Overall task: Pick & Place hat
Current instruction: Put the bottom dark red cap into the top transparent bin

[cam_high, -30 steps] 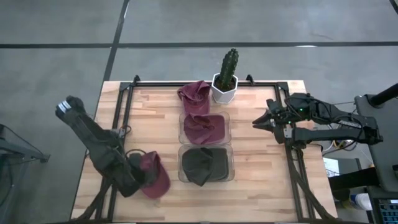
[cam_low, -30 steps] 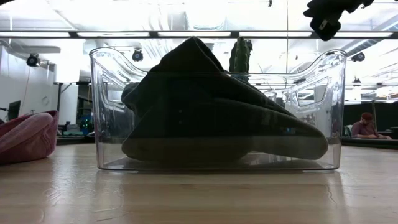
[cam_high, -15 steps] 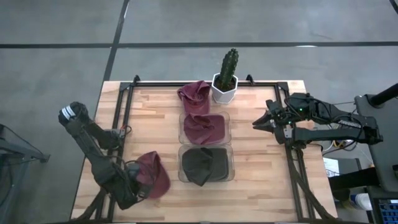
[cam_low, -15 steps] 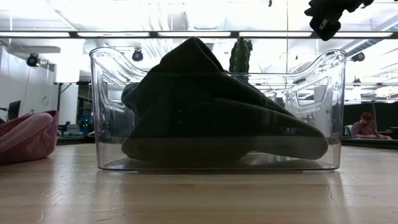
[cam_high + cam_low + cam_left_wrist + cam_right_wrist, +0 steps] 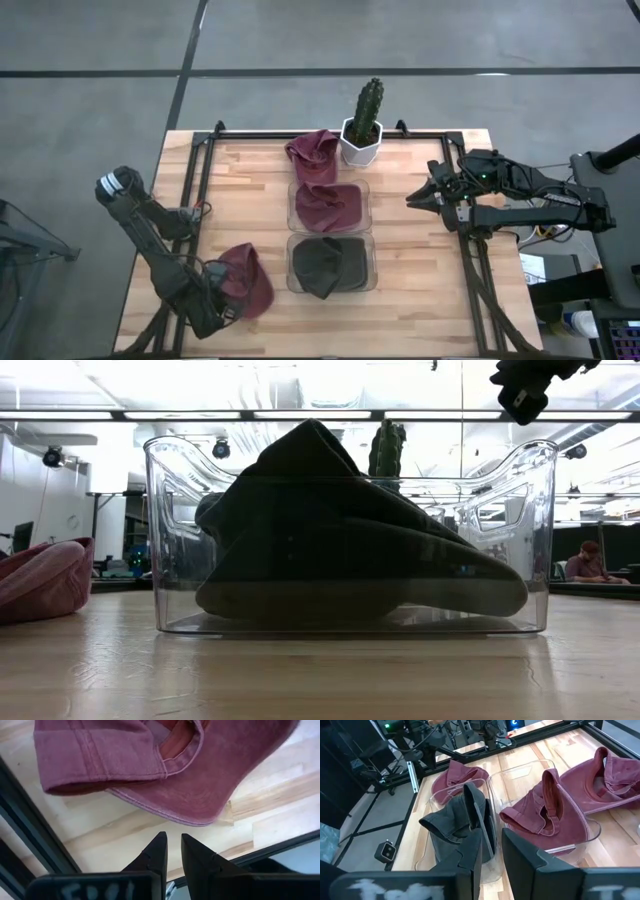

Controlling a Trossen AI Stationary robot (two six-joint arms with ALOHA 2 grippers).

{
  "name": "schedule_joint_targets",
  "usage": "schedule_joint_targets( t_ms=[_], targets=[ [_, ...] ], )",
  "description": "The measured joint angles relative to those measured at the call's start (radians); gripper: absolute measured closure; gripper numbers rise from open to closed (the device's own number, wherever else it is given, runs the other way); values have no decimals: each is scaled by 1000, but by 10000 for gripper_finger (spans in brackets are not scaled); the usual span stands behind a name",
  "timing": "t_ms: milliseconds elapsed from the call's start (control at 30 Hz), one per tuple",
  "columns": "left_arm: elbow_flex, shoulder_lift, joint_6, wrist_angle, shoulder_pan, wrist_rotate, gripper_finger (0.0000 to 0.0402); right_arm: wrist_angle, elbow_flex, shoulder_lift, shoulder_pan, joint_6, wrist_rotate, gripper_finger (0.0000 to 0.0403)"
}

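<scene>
Your left tool (image 5: 170,851) sits nearly closed, holding nothing, beside the maroon hat (image 5: 247,281) on the worktop (image 5: 400,250); right tool (image 5: 413,199) narrow, empty. No readable labels.

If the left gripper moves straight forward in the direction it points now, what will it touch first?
Most likely the red cap on the table: the left gripper points at its brim edge, with only bare wood between. Its fingers are nearly shut and hold nothing.

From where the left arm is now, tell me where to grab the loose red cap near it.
Take the red cap by its brim edge, the thin curved lip nearest the left gripper. It lies flat on the table, so coming in low from that side should work. The crown is bulkier and folded.
</scene>
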Motion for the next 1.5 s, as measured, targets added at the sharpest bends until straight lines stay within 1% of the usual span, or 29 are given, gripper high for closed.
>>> schedule_joint_targets(
  t_ms=[167,233,333,400,633,933,1067,1200,1367,1500],
  targets=[
    [0,10,-73,-5,-1,15,354,0,0,0,0,0,0,327],
    [-7,23,-100,-23,-1,73,354,0,0,0,0,0,0,325],
    [-26,52,-124,-27,-1,188,354,0,0,0,0,0,0,323],
    [-31,70,-136,-28,-2,218,354,0,0,0,0,0,0,325],
    [-21,87,-133,-16,4,202,353,1,0,0,0,4,0,335],
    [3,66,-107,-4,2,205,353,2,0,0,0,4,1,326],
    [2,66,-103,1,2,205,350,2,0,0,0,4,1,328],
    [2,66,-101,1,2,206,326,2,0,0,0,4,1,334],
    [1,66,-97,-4,2,212,277,2,0,0,0,4,1,333],
    [2,66,-153,0,2,174,250,1,0,0,0,5,1,326]
  ],
)
